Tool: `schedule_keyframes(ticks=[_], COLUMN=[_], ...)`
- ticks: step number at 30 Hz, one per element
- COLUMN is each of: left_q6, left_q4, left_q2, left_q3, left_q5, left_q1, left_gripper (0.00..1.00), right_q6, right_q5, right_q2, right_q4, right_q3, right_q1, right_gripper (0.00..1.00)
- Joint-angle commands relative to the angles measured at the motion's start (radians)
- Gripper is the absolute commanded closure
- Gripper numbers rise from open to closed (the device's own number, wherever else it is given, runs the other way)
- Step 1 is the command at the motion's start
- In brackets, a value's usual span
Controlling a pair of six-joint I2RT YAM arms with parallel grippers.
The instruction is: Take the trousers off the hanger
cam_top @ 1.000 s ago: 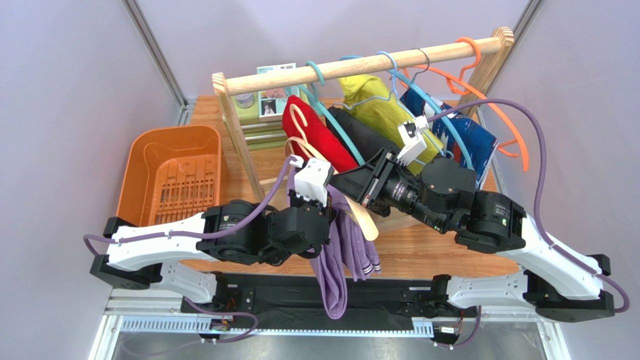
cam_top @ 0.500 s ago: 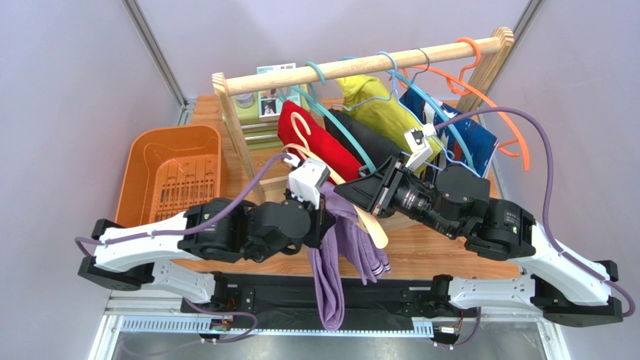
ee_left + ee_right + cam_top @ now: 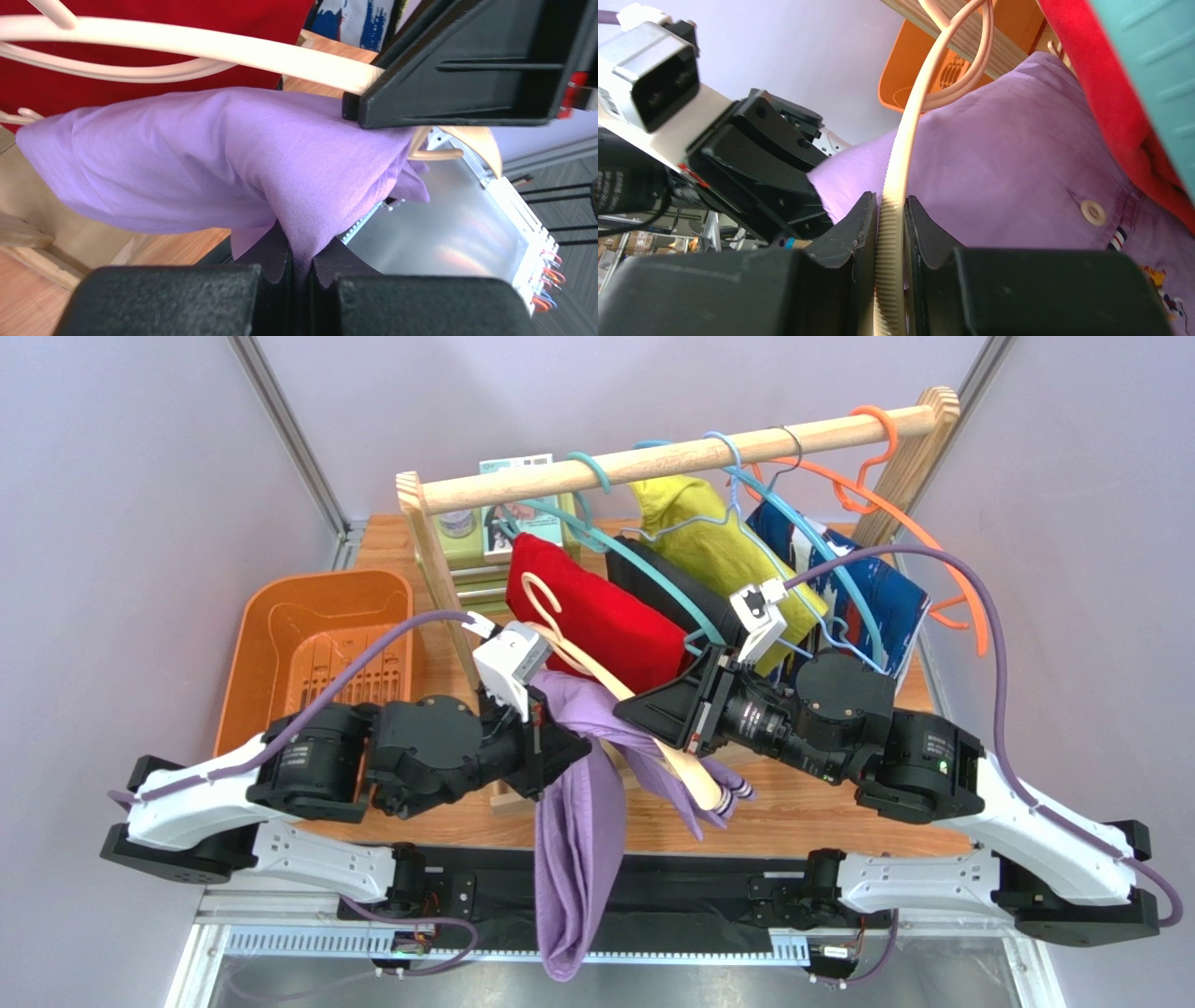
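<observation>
The lavender trousers [image 3: 582, 826] are draped over the cream hanger [image 3: 673, 756] in front of the rack, one leg hanging down past the table's near edge. My left gripper [image 3: 558, 742] is shut on a fold of the trousers [image 3: 281, 168], left of the hanger. My right gripper [image 3: 634, 714] is shut on the hanger's ribbed arm [image 3: 896, 210], holding it off the rail. The hanger's arm [image 3: 210, 49] runs above the cloth in the left wrist view. The trousers [image 3: 1004, 168] show a button and striped edge in the right wrist view.
A wooden rack rail [image 3: 673, 455] carries a teal hanger [image 3: 617, 546], blue wire hangers and an orange hanger [image 3: 954, 574], with red [image 3: 596, 616], black and yellow-green garments. An orange basket [image 3: 330, 665] stands on the table at the left.
My left gripper has pulled leftward with the purple cloth, drawing the trousers along the hanger. The hanging leg has swung left and lower. The right gripper has kept hold of the hanger.
</observation>
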Motion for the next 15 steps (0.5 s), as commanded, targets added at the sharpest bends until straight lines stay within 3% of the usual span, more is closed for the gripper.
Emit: schedule_keyframes(ticks=[1,7,15], left_q6=[0.056,0.075,0.053], left_q4=[0.124,0.130,0.099], left_q2=[-0.080,-0.158,-0.225], left_q3=[0.023,0.033,0.096], left_q5=[0.063,0.071,-0.025], left_q1=[-0.003,-0.001,-0.001], left_gripper=[1.00,1.00,1.00], right_q6=[-0.068,-0.080,-0.097], right_q5=[0.031,0.008,-0.047], right_q2=[-0.026,-0.046,-0.110], right_q4=[0.024,0.012,-0.003], right_q3=[0.000,-0.020,-0.090], right_q1=[-0.002,-0.003,-0.002], right_gripper=[1.00,1.00,1.00])
